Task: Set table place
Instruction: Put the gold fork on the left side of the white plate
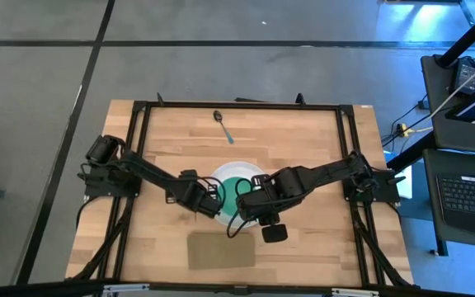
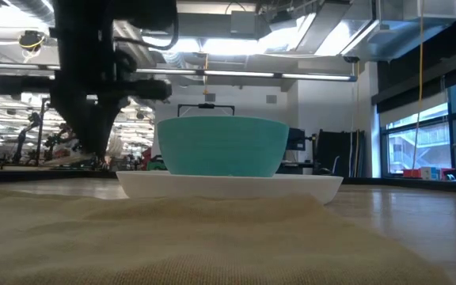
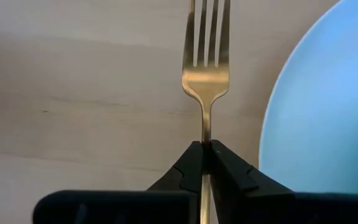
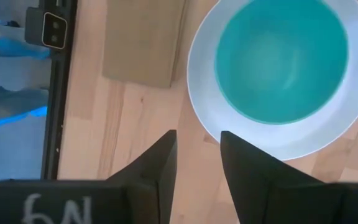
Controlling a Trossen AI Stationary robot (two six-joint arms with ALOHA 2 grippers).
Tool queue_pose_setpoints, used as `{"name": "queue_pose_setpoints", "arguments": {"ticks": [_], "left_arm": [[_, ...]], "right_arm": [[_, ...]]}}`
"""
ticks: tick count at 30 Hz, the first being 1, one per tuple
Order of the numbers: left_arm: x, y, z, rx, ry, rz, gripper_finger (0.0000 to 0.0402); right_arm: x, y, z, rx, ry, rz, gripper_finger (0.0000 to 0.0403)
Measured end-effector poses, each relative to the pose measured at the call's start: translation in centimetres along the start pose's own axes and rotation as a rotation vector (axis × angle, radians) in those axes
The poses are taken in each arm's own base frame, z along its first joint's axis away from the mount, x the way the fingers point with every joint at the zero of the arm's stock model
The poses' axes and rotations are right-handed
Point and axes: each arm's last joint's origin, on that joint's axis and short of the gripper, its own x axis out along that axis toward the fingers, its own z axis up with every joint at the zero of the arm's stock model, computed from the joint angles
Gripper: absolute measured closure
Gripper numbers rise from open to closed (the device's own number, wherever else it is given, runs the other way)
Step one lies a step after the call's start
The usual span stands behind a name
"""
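The left gripper (image 3: 205, 163) is clamped on the handle of the one gold fork (image 3: 205, 74), low over the table (image 1: 303, 136) just left of the plate (image 4: 199, 68). The right gripper (image 4: 197, 155) has its jaws apart with nothing between them, above the plate's right side. One teal bowl (image 2: 222, 146), with nothing in it, sits on the single white plate at the table's middle; one spoon (image 1: 223, 126) lies alone toward the far edge, and one tan mat (image 1: 221, 250) lies near the front edge.
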Motion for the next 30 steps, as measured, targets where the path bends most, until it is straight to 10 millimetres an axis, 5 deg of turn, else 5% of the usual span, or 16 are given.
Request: {"name": "queue_pose_setpoints", "arguments": {"ticks": [22,30], "left_arm": [[2.5,-0.1,0.6,0.088,0.014,-0.018,0.0396],[4.6,0.4,0.2,0.043,0.046,-0.105,0.0371]], "right_arm": [[-0.1,-0.5,0.1,0.002,-0.016,-0.037,0.0277],[-0.1,-0.6,0.1,0.005,-0.018,-0.038,0.0277]]}}
